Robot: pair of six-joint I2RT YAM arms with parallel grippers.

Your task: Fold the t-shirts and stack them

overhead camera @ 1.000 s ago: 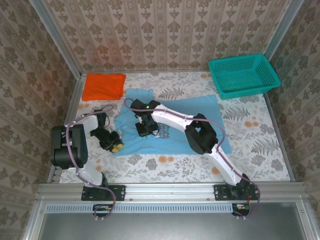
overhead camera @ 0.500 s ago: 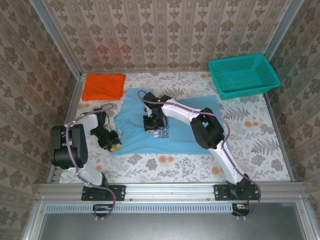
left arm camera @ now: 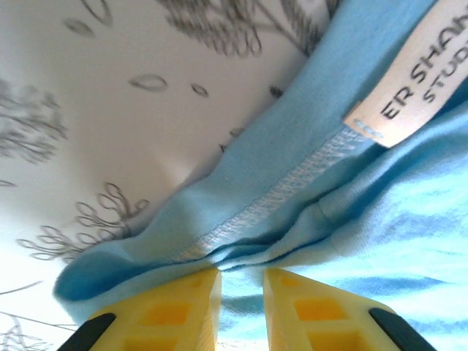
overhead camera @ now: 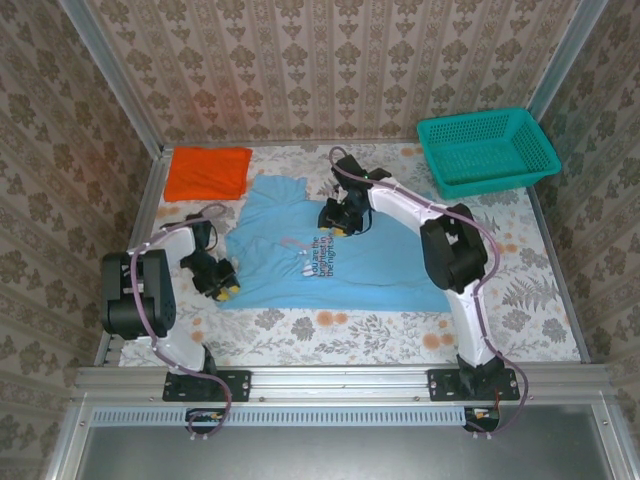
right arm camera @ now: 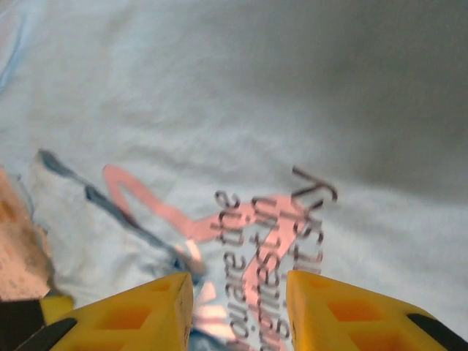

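**A:** What is the left end effector (left arm camera: 241, 285) doing?

**B:** It is narrow. Its yellow fingers (left arm camera: 168, 311) pinch the hem (left arm camera: 292, 190) of the blue shirt (left arm camera: 395, 212), and the cloth puckers just above the tips. A white label (left arm camera: 413, 73) with dark letters lies on the shirt a little beyond them

**A:** Where on the shirt is that grip?

**B:** From above, it is at the shirt's near left corner, close to the left edge of the table (overhead camera: 520, 290)

**A:** And the right end effector (right arm camera: 238, 285)?

**B:** Its jaws are apart with nothing between them. It hangs over the blue shirt, and the print (right arm camera: 270, 219) shows in the gap. I cannot tell whether the tips touch the cloth. From above, it sits near the shirt's far edge, just beyond the print and to its right

**A:** How does the blue shirt lie?

**B:** It is spread out across the middle of the table with the print up. The right part is mostly flat and the left part is wrinkled

**A:** Where is the orange shirt (overhead camera: 207, 172)?

**B:** It is folded into a rectangle at the far left corner of the table, just beside the blue shirt's far left corner. I cannot tell whether the two touch

**A:** Is anything else on the table?

**B:** A teal basket (overhead camera: 485, 148) sits at the far right corner, right beside the blue shirt's far right corner
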